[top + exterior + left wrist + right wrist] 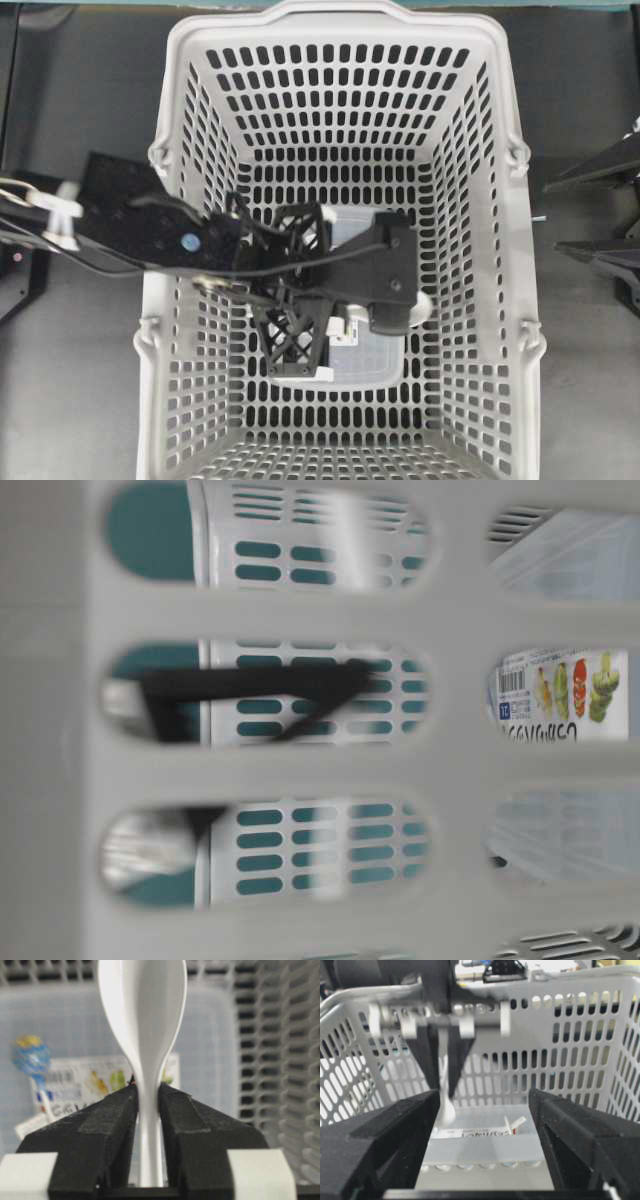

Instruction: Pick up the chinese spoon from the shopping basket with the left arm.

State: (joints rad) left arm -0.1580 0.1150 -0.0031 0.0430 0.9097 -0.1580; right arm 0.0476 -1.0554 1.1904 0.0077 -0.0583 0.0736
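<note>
The glossy white chinese spoon (142, 1010) stands straight between the fingers of my left gripper (148, 1092), which is shut on the narrow neck of its handle. From the right wrist view the same spoon (445, 1107) hangs bowl-down from those black fingers, low inside the light-grey shopping basket (340, 25); I cannot tell whether it touches the container below. In the overhead view the left arm (150, 225) reaches in from the left and hides most of the spoon. My right gripper (485, 1105) is open with nothing between its fingers, outside the basket's right wall (590, 213).
A clear rectangular container (370, 362) with a printed label (560, 695) lies on the basket floor under the left gripper. A thin white stick with a blue ornament (31, 1057) rests on it. Slotted walls close in on all sides.
</note>
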